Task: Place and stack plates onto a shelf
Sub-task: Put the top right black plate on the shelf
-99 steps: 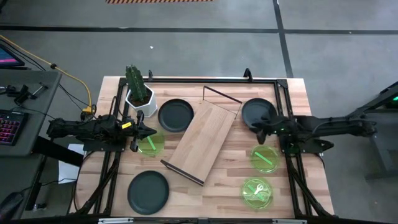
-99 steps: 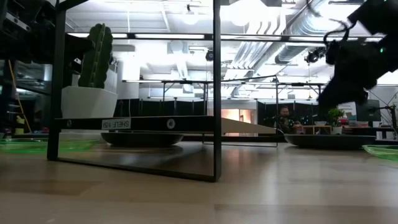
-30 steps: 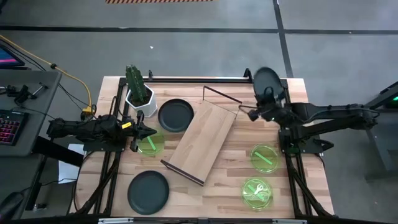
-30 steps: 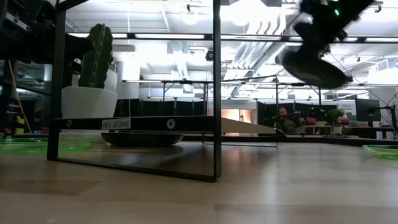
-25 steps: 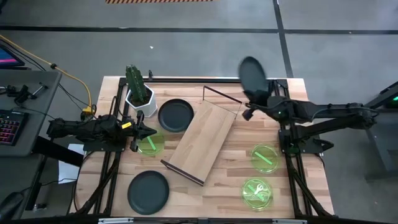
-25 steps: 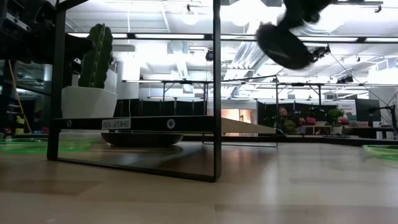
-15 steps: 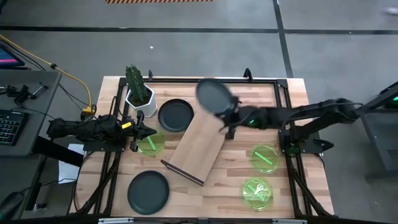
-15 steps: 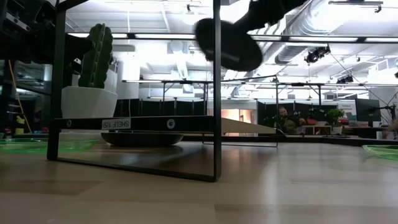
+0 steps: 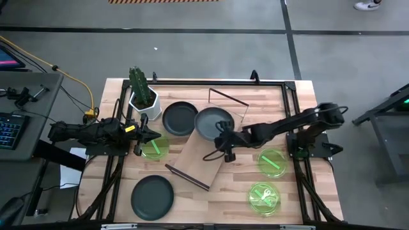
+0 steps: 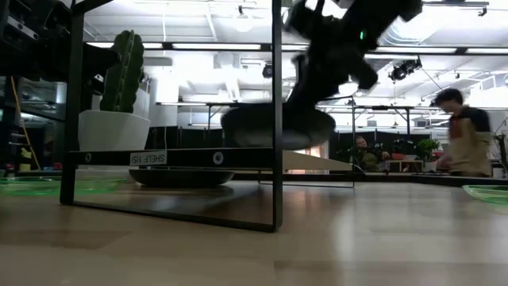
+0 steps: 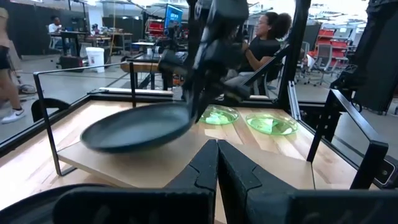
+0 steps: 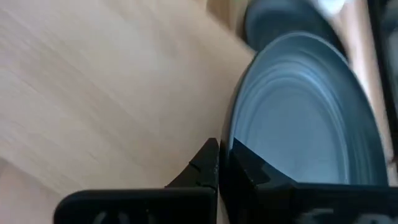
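The shelf (image 9: 208, 144) is a light-wood plank on thin black legs, lying aslant mid-table. My right gripper (image 9: 224, 138) is shut on a black plate (image 9: 214, 122), which hovers close over the shelf's far end (image 10: 278, 127). Whether the plate touches the plank, I cannot tell. Two more black plates (image 9: 179, 118) (image 9: 152, 196) rest flat on the table. Three green plates (image 9: 155, 148) (image 9: 271, 162) (image 9: 263, 197) lie there too. My left gripper (image 9: 149, 134) waits shut at the left, beside a green plate. My right gripper pinches the black plate's rim (image 12: 231, 142) on its near-right side, one finger on the plate's upper face and one on the outside. The fingers (image 11: 208, 93) slant down from the table's right. The plate hangs nearly level over the plank.
A white pot with a cactus (image 9: 142, 94) stands at the far left. The shelf's black end frames (image 9: 228, 101) (image 9: 188, 177) rise at both short ends. A person (image 10: 460, 131) stands in the room beyond the table.
My right gripper has carried the black plate up from the table's far right corner and toward the left, over the shelf's far end. The plate lay flat at first, tilted on the way and is now nearly level.
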{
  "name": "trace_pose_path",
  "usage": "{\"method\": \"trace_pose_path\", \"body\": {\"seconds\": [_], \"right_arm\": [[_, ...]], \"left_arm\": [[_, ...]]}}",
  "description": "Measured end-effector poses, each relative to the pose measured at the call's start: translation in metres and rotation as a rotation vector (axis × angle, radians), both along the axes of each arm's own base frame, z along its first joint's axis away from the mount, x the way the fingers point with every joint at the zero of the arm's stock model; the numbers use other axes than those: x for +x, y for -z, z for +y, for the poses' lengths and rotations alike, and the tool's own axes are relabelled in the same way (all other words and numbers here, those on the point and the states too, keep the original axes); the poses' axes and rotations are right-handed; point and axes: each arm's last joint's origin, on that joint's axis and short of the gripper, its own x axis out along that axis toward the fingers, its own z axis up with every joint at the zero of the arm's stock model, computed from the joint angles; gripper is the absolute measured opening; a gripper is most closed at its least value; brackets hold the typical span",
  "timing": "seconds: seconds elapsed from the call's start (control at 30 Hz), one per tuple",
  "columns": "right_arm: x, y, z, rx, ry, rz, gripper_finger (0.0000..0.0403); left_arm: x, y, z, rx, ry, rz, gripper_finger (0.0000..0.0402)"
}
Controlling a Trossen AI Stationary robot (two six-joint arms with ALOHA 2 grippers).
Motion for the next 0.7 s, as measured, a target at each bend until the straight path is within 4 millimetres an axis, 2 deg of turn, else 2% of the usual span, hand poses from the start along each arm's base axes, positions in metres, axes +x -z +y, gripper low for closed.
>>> {"method": "trace_pose_path", "body": {"seconds": [0.17, 0.3, 0.7], "right_arm": [[0.005, 0.024, -0.008, -0.022, 0.068, 0.081, 0.0000], [0.008, 0.034, -0.011, -0.020, 0.091, 0.112, 0.0000], [0.007, 0.036, -0.011, 0.013, 0.123, 0.118, 0.0001]], "left_arm": [[0.000, 0.000, 0.000, 0.000, 0.000, 0.000, 0.0000], [0.000, 0.000, 0.000, 0.000, 0.000, -0.001, 0.0000], [0.000, 0.000, 0.000, 0.000, 0.000, 0.000, 0.0000]]}}
